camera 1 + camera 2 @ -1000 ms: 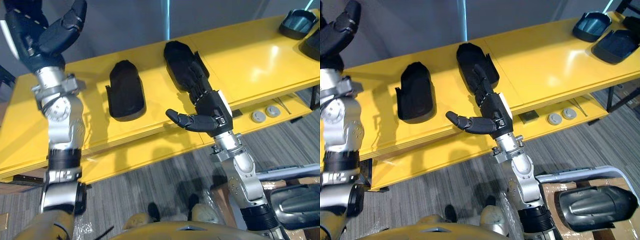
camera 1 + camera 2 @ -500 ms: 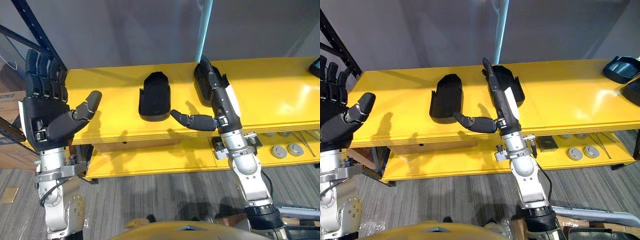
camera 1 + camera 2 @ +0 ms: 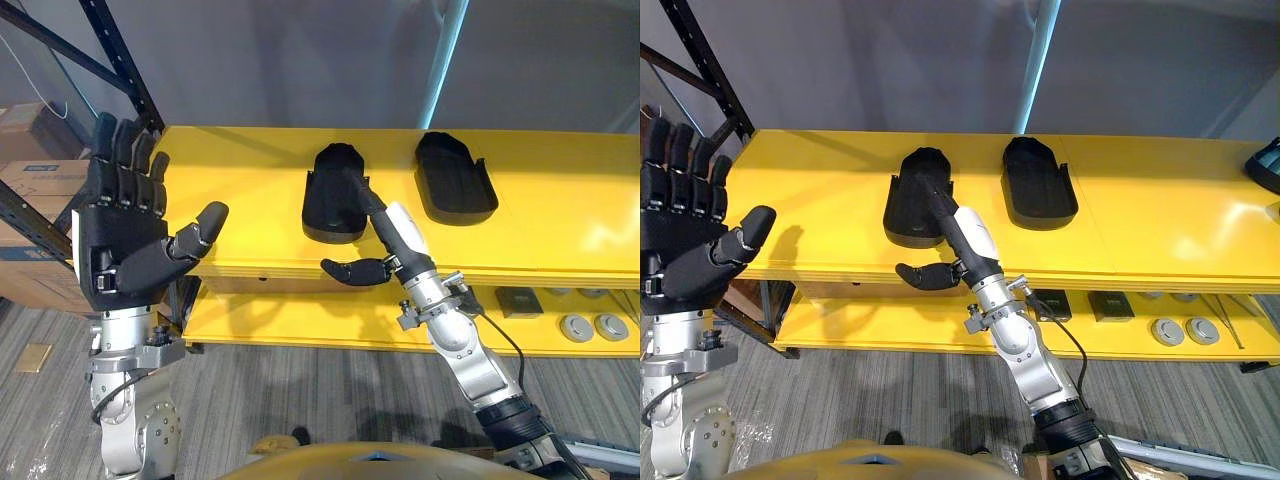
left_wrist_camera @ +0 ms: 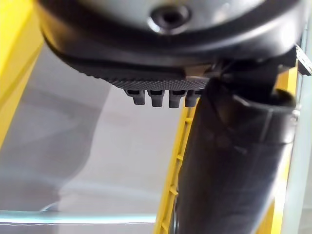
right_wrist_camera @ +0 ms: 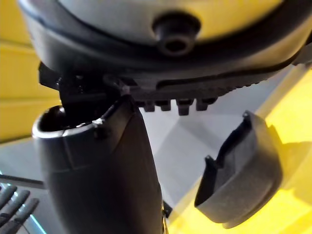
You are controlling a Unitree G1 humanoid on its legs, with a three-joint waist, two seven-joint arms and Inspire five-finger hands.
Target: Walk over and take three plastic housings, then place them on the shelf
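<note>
Now the right hand [image 3: 398, 238] is stretched out flat, its fingers [image 3: 362, 196] straight and its thumb standing apart in front of the shelf's edge, clasping nothing (its own wrist view shows nothing in its grasp, with a housing lying on the yellow beyond). Half a second ago those fingers lay along the right-hand housing [image 3: 455, 180]. They now reach over the left-hand housing [image 3: 325, 192], and I cannot tell whether they touch it. The head camera has swung too, so the whole scene sits differently, but the hand's shift from one housing to the other is real. Both housings lie side by side, a little apart, on the top of the yellow shelf [image 3: 560, 225]. The left hand [image 3: 120, 240] is raised near the shelf's left end, fingers spread straight, empty.

I judge the second housing delivered and let go. With two of three on the shelf, one more fetch remains, and the right arm should draw back without nudging the left-hand housing.
</note>
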